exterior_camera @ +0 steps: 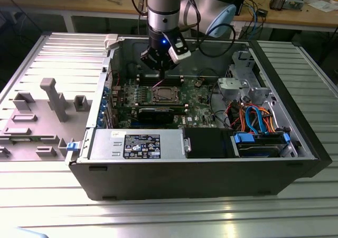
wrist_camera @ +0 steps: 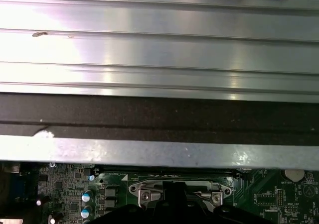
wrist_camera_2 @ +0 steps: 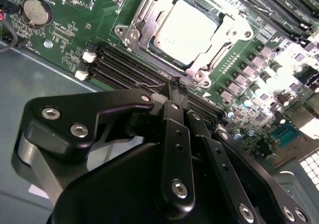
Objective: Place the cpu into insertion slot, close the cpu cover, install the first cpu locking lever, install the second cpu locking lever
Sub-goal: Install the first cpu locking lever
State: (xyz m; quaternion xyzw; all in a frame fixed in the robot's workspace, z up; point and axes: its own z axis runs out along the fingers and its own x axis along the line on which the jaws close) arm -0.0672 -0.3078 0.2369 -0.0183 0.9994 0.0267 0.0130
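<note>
One step looks to be in hand, going by how things lie: a locking lever, since the cpu (wrist_camera_2: 192,27) already sits flat in the insertion slot (exterior_camera: 165,94) and the cpu cover (wrist_camera_2: 227,32) lies down around it, its window framing the silver top. The gripper (wrist_camera_2: 175,84) hangs just beside the socket's edge, over the black memory slots (wrist_camera_2: 124,64) — in the exterior view it stands above the board (exterior_camera: 195,103), a little to the far side of the socket. Its fingers are drawn together with the tips all but meeting. A thin wire-like bar (wrist_camera_2: 149,87) runs by the tips, and I cannot tell whether they pinch it or merely touch it. Doing this well would, I judge, call for a low, steady press along the lever's own arc, keeping the tips off the cover and clear of the memory slots, and pushing sideways only enough to tuck the bar under its catch. Too much downward force risks flexing the board; a slanted push could let the bar spring free — so slow and square is the safer way.
</note>
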